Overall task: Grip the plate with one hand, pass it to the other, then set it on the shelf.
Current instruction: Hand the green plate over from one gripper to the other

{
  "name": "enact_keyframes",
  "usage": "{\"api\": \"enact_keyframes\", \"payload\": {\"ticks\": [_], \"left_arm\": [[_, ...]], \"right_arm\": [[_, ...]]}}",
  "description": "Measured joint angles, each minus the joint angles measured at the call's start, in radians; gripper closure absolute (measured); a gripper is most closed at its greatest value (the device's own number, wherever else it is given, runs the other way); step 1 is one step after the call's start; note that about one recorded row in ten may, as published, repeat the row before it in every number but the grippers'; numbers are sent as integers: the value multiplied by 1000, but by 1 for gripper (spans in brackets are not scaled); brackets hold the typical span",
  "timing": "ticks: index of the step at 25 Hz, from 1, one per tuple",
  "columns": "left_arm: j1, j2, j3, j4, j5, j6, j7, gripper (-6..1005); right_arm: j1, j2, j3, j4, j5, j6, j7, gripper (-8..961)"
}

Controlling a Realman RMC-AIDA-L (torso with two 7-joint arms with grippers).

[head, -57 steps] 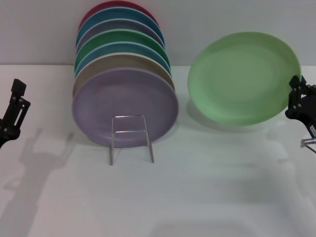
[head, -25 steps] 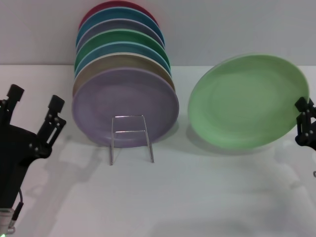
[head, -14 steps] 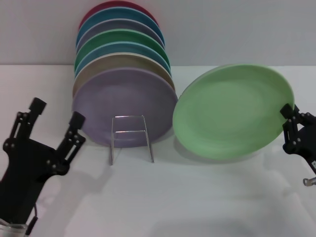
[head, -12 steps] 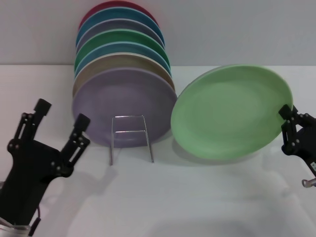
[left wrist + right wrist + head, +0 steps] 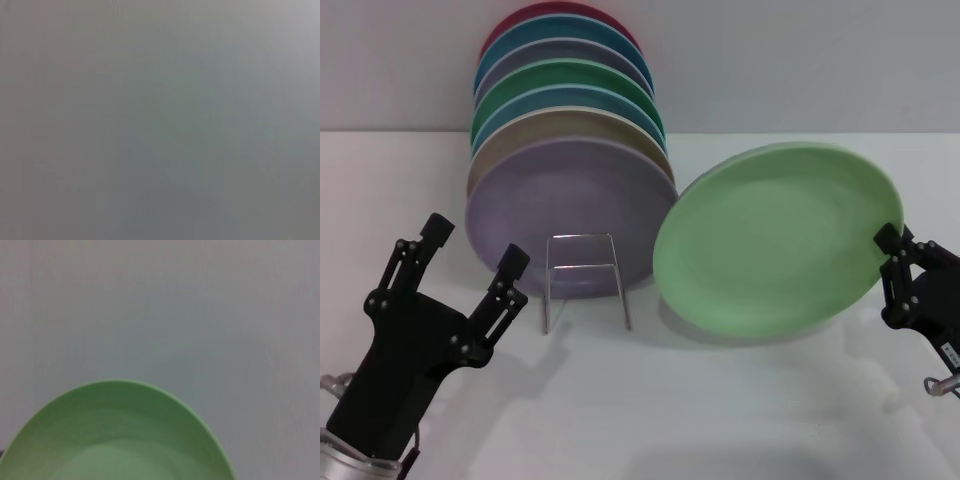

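Note:
The light mint-green plate (image 5: 775, 240) is held tilted in the air, right of the rack, and it also shows in the right wrist view (image 5: 115, 440). My right gripper (image 5: 895, 265), all black, is shut on the plate's right rim. My left gripper (image 5: 477, 243), on a silver-grey wrist, is open and empty at the lower left, fingers pointing up and right, in front of the rack's left side. The wire shelf (image 5: 582, 265) stands on the white table, its front loop in front of the lilac plate (image 5: 570, 195). The left wrist view shows only a blank grey surface.
Several coloured plates stand on edge in the rack behind the lilac one, among them a darker green plate (image 5: 570, 80). A grey wall (image 5: 800, 50) rises behind the table (image 5: 720, 400). The mint plate's left rim is close to the lilac plate's right edge.
My right gripper has carried the mint-green plate left and slightly down, toward the rack. My left gripper has moved right and slightly down, fingers open.

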Motion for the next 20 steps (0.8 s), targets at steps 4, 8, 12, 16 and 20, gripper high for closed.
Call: {"api": "enact_keyframes", "payload": {"ticks": [4,8,12,16,20], "left_arm": [[-1,1,4,0,0,-13,1,166],[-3,1,10,3,0,-28,2,166],[-3,-1,28,-6,0,-44,31,166],[-3,-2,70,-33,0,-65,110,166],[-2,-2,77,-47,0,-83,130,166]], "right_arm": [[0,2,-5,5,1,3,-2,932],[-1,2,-6,15,1,4,-4,932],[-4,2,-22,18,0,5,-15,932],[-9,2,-28,23,0,16,-39,932],[-21,3,-28,52,4,37,-40,932]]}}
